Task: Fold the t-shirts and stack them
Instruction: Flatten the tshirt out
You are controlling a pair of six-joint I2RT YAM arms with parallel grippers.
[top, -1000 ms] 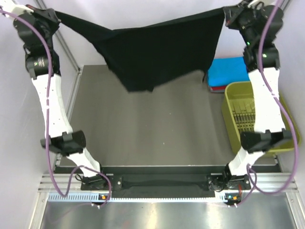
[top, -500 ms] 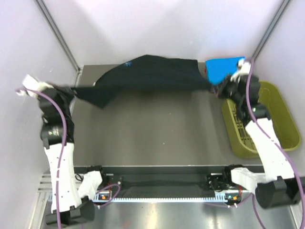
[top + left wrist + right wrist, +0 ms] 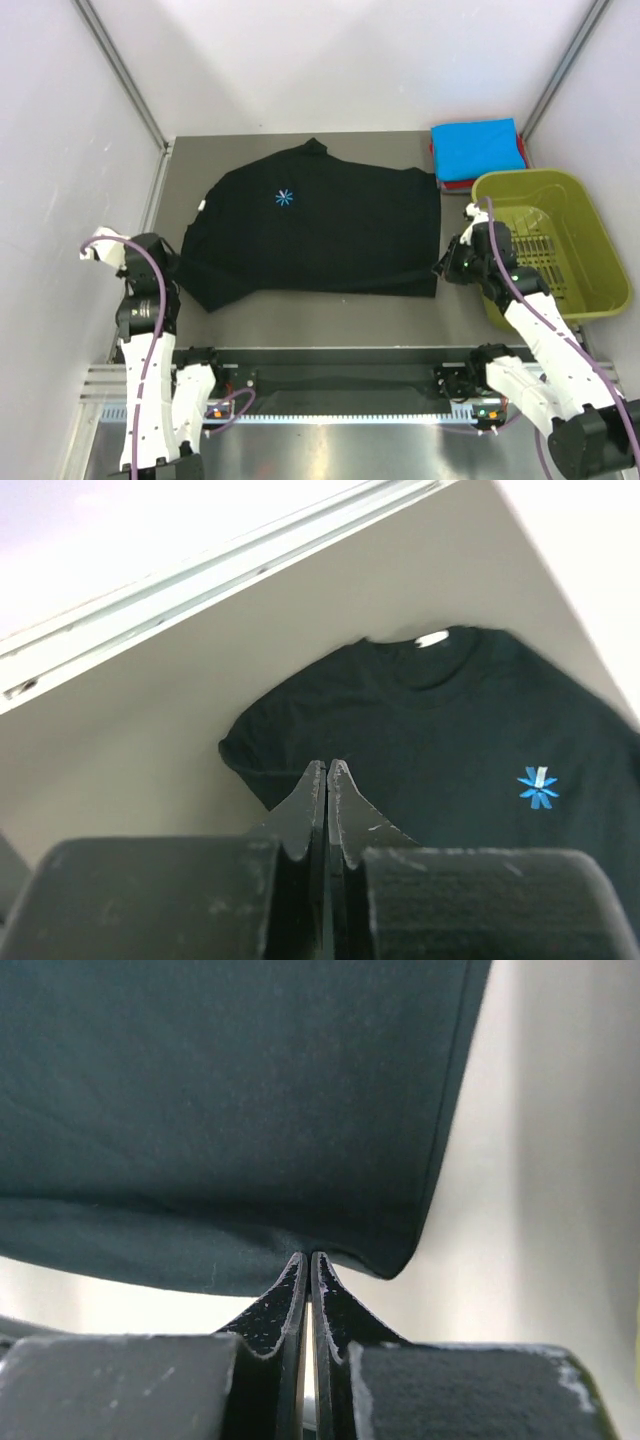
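The black t-shirt [image 3: 330, 235] lies spread flat on the grey table, its light-blue starburst print [image 3: 285, 197] facing up. My left gripper [image 3: 178, 264] is shut on the shirt's near-left edge by a sleeve; in the left wrist view its tips [image 3: 327, 767] sit on the black cloth [image 3: 450, 740]. At the near-right hem corner my right gripper [image 3: 440, 270] is also shut, and the cloth [image 3: 230, 1090] puckers at its tips [image 3: 308, 1255]. A folded bright blue t-shirt [image 3: 478, 150] rests on a red one [image 3: 458, 185] at the back right.
An olive-green basket [image 3: 545, 178] stands along the right edge, just beside my right arm. White walls with metal posts close in the table on the left, back and right. Bare grey table [image 3: 330, 310] shows in front of the shirt.
Both arms swung down from high at the back to low near the front, carrying the black shirt. It went from hanging in the air to lying flat on the table.
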